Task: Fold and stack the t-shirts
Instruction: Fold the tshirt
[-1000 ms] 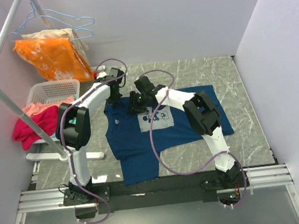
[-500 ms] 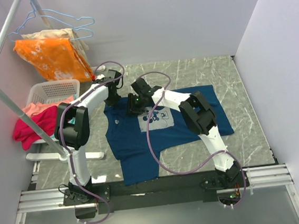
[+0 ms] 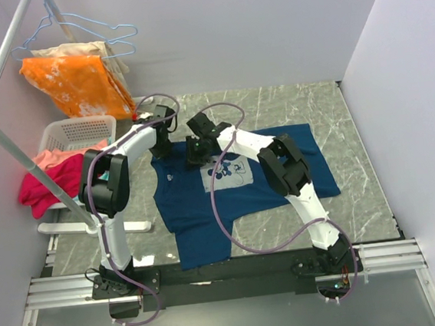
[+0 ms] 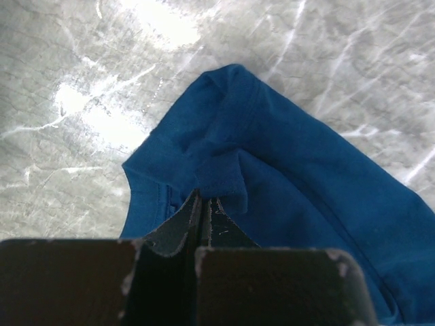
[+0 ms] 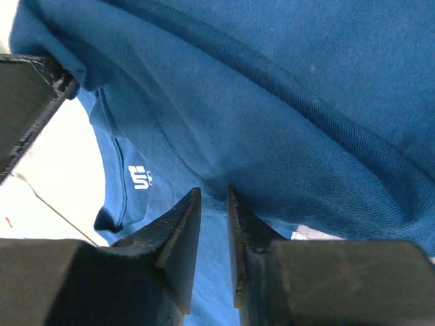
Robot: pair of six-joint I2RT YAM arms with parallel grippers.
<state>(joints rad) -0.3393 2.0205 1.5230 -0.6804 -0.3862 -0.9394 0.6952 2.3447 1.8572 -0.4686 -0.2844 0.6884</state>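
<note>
At far left, your white laundry basket [image 3: 83,131] holds pink and red clothes [image 3: 46,179]. Your left gripper [image 4: 204,202] is clamped on a fold of the navy t-shirt [image 3: 195,211], which lies spread on the marble table [image 3: 289,102]. Your right gripper [image 5: 213,197] is nearly closed at the collar, and you cannot tell whether it grips.

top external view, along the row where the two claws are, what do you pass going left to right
red clothes pile → left claw → right claw → lower body of the navy t-shirt → bare marble table → right wall
</note>
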